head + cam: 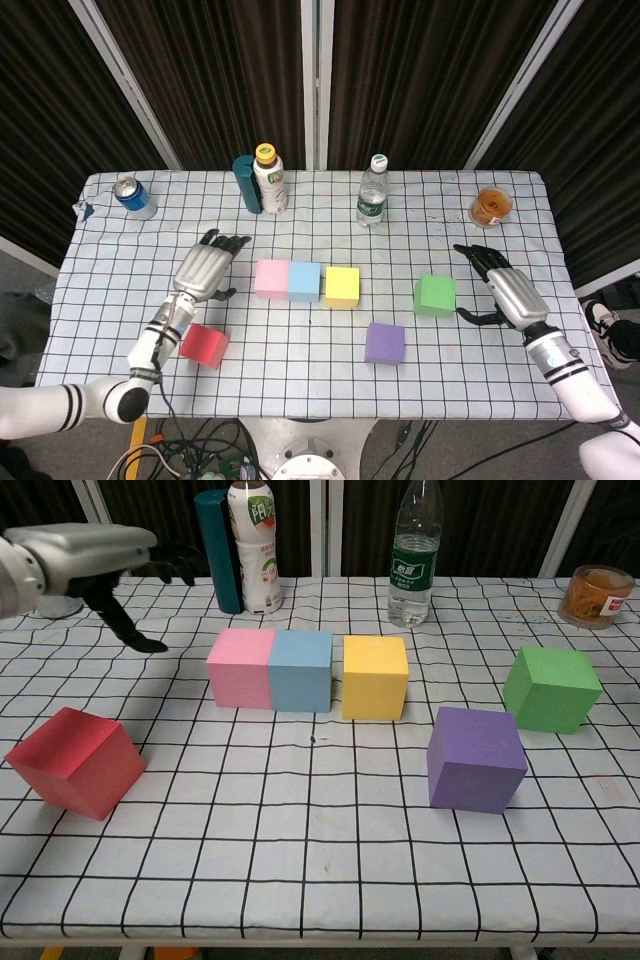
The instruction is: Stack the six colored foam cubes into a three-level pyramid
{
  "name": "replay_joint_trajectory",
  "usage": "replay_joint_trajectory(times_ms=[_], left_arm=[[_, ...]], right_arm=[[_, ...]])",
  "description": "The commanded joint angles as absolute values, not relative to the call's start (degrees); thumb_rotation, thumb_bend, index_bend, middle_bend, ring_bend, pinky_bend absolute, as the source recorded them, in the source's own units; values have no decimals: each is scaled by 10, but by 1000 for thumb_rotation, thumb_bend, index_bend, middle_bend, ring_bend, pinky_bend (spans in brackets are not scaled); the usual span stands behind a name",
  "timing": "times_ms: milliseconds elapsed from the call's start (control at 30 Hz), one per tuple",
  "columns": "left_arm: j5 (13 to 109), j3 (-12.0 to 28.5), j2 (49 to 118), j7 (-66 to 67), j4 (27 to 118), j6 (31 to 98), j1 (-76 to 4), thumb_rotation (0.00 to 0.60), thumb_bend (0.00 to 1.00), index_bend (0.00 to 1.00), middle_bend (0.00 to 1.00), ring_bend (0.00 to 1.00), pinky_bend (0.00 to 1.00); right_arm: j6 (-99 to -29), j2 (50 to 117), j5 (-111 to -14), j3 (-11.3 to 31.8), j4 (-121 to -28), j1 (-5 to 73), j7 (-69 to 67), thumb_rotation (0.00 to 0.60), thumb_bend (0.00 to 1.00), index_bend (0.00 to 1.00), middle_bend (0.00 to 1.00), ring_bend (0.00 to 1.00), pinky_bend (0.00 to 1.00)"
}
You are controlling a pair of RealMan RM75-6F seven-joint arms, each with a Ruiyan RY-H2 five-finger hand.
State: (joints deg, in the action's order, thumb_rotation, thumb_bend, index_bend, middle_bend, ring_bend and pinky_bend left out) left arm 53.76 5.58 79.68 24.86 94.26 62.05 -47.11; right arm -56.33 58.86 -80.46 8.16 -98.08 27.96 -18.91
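We are looking at a table with a white checked cloth [100,250]. Our left hand [203,268] is hovering open, fingers spread, holding nothing, apart from the pink foam cube [271,279]. Our right hand [503,291] is also hanging open and empty, just beside the green foam cube [434,296].

The pink cube is touching the light blue foam cube [304,281]; the yellow foam cube [342,286] is standing just beside them. The purple foam cube [385,342] is lying nearer to us, and the red foam cube [204,345] is sitting tilted below our left hand. No cube is resting on another.
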Motion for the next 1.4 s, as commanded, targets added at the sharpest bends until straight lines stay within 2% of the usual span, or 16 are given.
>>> replay_joint_trajectory(times_ms=[33,233,533,767,1033,1233,1400], left_arm=[[577,40,753,213,970,667,-424,600,172,111,153,177,92],[619,27,714,164,983,709,-368,600,171,113,153,177,92],[650,31,697,117,972,710,-335,600,171,113,153,177,92],[668,41,688,97,967,711,-319,600,169,113,153,177,92],[680,51,679,81,971,709,-306,600,165,113,153,176,92],[684,56,671,74,978,698,-300,600,165,113,151,177,92],[685,63,668,72,980,696,-296,600,164,113,150,177,92]], right_arm=[[-525,620,-775,95,-984,312,-180,600,142,0,105,0,0],[-473,703,-698,116,-966,370,-114,600,68,0,115,0,0],[-455,821,-602,132,-907,443,5,600,68,0,130,0,0],[-462,879,-553,140,-871,476,57,600,88,0,171,0,0],[-484,918,-543,132,-836,486,93,600,111,0,189,0,0],[-485,940,-576,120,-795,487,86,600,110,0,203,0,0],[-495,962,-616,116,-755,485,66,600,118,0,270,0,0]])
